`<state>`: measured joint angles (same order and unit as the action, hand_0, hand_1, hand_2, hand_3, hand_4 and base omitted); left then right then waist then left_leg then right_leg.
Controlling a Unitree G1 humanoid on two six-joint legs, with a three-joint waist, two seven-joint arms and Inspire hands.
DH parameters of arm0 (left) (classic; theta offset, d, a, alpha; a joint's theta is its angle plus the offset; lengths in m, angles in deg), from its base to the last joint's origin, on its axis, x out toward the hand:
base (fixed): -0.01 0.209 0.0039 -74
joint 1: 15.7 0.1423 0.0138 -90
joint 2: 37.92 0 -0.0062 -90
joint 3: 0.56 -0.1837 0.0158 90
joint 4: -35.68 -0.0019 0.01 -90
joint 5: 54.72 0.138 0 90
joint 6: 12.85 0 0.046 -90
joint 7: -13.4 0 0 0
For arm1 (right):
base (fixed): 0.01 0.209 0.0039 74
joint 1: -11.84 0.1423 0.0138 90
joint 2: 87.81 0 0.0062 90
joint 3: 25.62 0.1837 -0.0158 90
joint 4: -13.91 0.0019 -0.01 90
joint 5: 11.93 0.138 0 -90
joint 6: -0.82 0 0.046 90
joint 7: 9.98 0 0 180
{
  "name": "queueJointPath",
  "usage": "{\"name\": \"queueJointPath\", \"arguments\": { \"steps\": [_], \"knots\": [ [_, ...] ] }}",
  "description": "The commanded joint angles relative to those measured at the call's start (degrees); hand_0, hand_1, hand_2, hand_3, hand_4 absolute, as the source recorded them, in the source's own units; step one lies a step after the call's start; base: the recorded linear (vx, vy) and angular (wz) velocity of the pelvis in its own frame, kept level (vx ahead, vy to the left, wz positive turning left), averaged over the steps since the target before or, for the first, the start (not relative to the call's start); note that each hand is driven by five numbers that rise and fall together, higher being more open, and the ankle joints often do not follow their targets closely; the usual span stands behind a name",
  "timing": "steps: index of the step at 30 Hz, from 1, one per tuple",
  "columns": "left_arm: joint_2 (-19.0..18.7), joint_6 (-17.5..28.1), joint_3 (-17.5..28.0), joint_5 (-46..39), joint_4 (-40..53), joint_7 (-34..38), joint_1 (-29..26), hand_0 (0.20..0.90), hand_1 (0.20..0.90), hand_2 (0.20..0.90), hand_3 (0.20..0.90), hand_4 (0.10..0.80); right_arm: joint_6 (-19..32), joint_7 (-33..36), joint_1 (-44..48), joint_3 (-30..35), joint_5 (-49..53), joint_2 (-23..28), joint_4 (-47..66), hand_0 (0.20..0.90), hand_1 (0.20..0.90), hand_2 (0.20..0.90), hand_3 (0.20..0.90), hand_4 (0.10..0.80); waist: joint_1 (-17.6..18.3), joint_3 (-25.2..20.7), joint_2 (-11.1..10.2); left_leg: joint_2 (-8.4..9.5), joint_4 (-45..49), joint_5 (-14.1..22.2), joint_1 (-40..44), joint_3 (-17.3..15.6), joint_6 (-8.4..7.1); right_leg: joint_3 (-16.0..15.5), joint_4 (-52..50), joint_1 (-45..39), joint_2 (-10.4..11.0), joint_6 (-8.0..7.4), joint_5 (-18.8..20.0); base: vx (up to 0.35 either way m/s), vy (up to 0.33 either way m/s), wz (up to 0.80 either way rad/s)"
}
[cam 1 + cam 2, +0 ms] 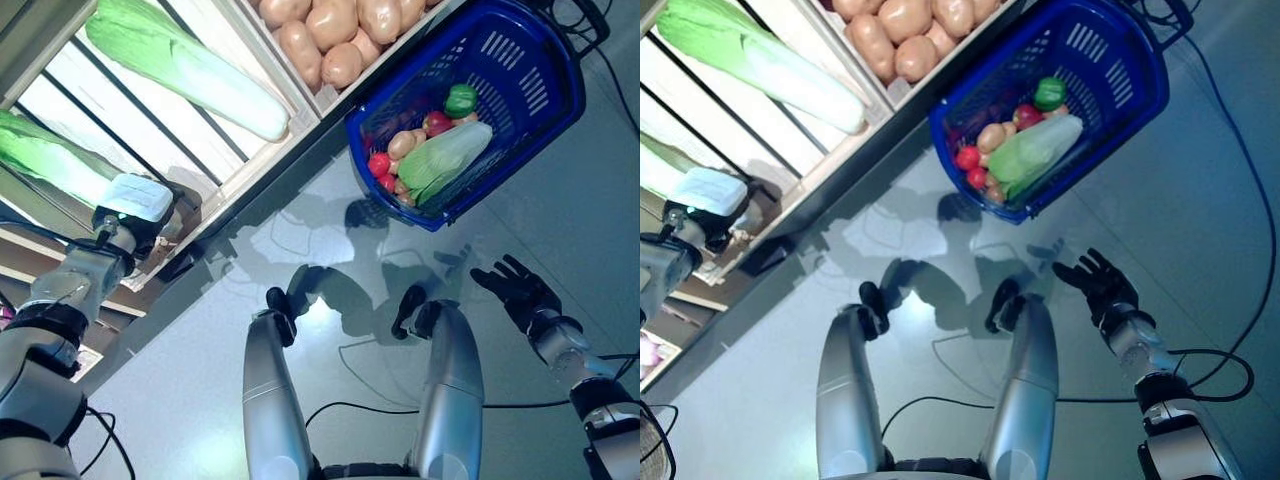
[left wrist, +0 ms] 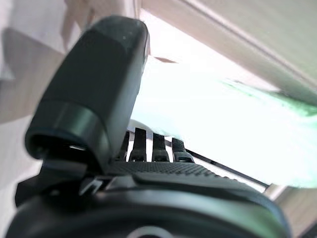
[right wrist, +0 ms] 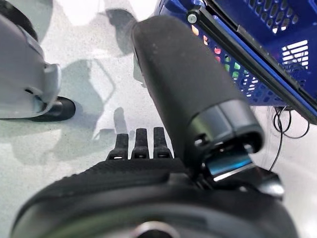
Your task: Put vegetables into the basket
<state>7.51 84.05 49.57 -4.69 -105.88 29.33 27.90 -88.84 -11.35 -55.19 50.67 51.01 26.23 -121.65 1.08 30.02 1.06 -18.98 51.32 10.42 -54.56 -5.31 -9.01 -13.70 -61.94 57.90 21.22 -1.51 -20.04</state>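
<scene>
The left hand (image 1: pixel 128 215) reaches the pale green napa cabbage (image 1: pixel 50 165) on the slatted wooden shelf (image 1: pixel 215 140), its grip unclear; the right hand (image 1: pixel 518 290) hangs spread apart near the blue plastic basket (image 1: pixel 540 90).

Blue basket (image 1: pixel 545 70) glossy perforated plastic; shelf (image 1: pixel 225 190) pale matt wood slats; floor (image 1: pixel 300 250) smooth, glossy beyond right hand's (image 1: pixel 520 290) matt black fingers.
</scene>
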Motion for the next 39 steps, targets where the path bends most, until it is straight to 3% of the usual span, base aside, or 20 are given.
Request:
{"name": "queueJointPath", "arguments": {
  "steps": [1,11,12,14,25,35,39],
  "knots": [
    [-6.34,-10.05,0.48,7.31,-5.69,-3.57,2.80,0.900,0.900,0.900,0.900,0.800,3.78,-1.53,-2.06,5.03,-0.20,5.48,0.96,0.900,0.900,0.900,0.900,0.800,0.58,-0.22,0.17,-1.20,2.53,6.04,-2.18,-1.98,1.61,4.30,4.16,-0.21,3.09,-4.08,3.48,-0.075,0.038,0.04],
    [-7.06,-20.24,2.54,11.51,-7.21,3.68,1.60,0.900,0.900,0.900,0.900,0.800,5.36,-1.20,-0.87,6.91,3.89,7.93,-0.12,0.900,0.900,0.900,0.900,0.800,-0.56,-0.22,-0.68,-1.63,9.81,7.73,-15.13,1.23,2.55,4.63,-3.39,12.18,5.15,-2.80,1.90,-0.090,0.045,0.02],
    [-7.11,-19.84,2.36,10.68,-7.31,3.19,0.62,0.552,0.552,0.552,0.552,0.568,5.55,-1.49,-0.55,7.38,4.22,8.07,-0.50,0.900,0.900,0.900,0.900,0.800,-0.64,-0.22,-0.74,-1.59,10.46,7.85,-16.33,1.44,2.72,4.58,-4.07,13.34,5.47,-2.76,1.82,-0.053,0.005,0.04],
    [-7.17,-19.24,2.18,9.43,-6.89,4.21,-0.21,0.300,0.300,0.300,0.300,0.400,5.65,-1.25,0.00,7.74,5.07,8.45,-0.37,0.900,0.900,0.900,0.900,0.800,-0.81,-0.22,-0.71,-1.39,10.91,7.84,-17.33,1.50,2.92,4.47,-4.66,14.27,5.66,-2.66,1.81,-0.058,0.018,0.03],
    [-6.08,-14.81,1.77,3.45,-6.63,13.43,-2.21,0.300,0.300,0.300,0.300,0.400,5.04,-2.02,3.74,7.47,5.92,7.82,0.74,0.900,0.900,0.900,0.900,0.800,-1.09,-0.22,-0.40,-0.63,9.40,7.05,-14.48,0.24,3.24,3.84,-2.86,11.59,4.92,-2.92,3.03,-0.019,0.000,-0.05],
    [-4.57,-5.73,2.53,-5.73,-4.48,24.38,-1.48,0.300,0.300,0.300,0.300,0.400,5.37,-0.51,3.09,5.53,5.12,3.53,3.58,0.900,0.900,0.900,0.900,0.800,-0.38,-0.22,-0.10,-0.25,0.97,3.67,-0.43,-2.55,1.91,3.40,4.74,-2.13,1.87,-3.39,4.90,0.040,-0.046,-0.07],
    [-3.33,0.65,4.82,-17.79,-1.56,27.19,-0.02,0.300,0.300,0.300,0.300,0.400,5.93,1.52,2.18,4.76,4.15,0.84,5.04,0.900,0.900,0.900,0.900,0.800,-0.12,-0.22,0.31,0.66,-2.82,2.25,7.47,-3.02,1.90,3.97,7.76,-9.66,1.07,-3.27,5.40,0.076,-0.075,-0.04]
  ]
}}
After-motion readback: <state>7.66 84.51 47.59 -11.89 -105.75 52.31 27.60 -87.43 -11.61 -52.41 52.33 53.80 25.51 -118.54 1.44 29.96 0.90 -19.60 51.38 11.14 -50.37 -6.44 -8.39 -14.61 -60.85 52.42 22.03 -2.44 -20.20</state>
